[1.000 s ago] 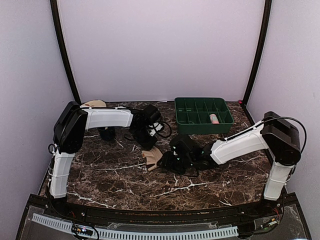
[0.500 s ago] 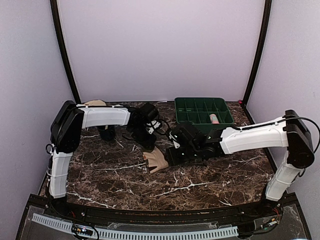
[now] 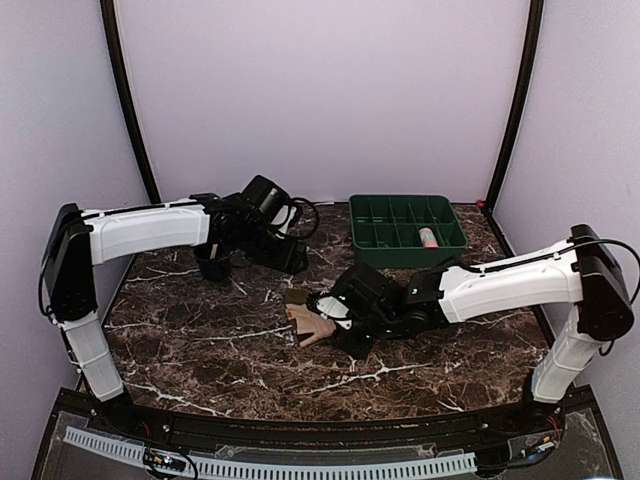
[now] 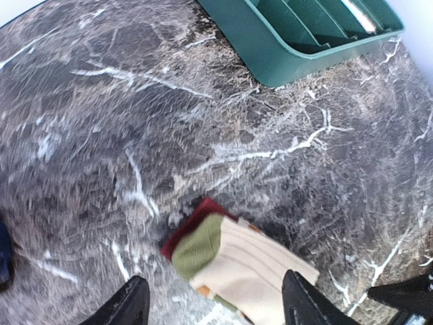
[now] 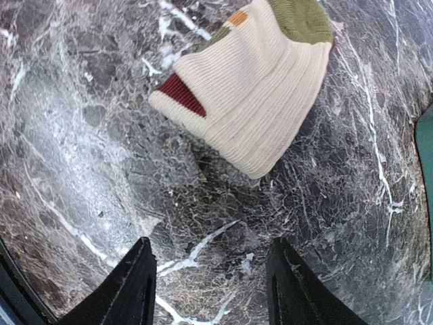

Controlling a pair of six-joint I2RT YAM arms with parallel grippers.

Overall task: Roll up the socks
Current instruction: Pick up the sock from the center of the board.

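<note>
Left wrist: left end effector (image 4: 216, 306) newly spread and empty, right end effector (image 5: 211, 274) also open, empty, tan sock (image 4: 247, 267) released on tabletop (image 4: 101, 135), loosely folded over, not yet rolled.

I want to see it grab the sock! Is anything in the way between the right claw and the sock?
No, nothing visible is in the way. The right gripper is open and points at the striped sock. Only bare marble table lies between its fingers and the sock.
</note>
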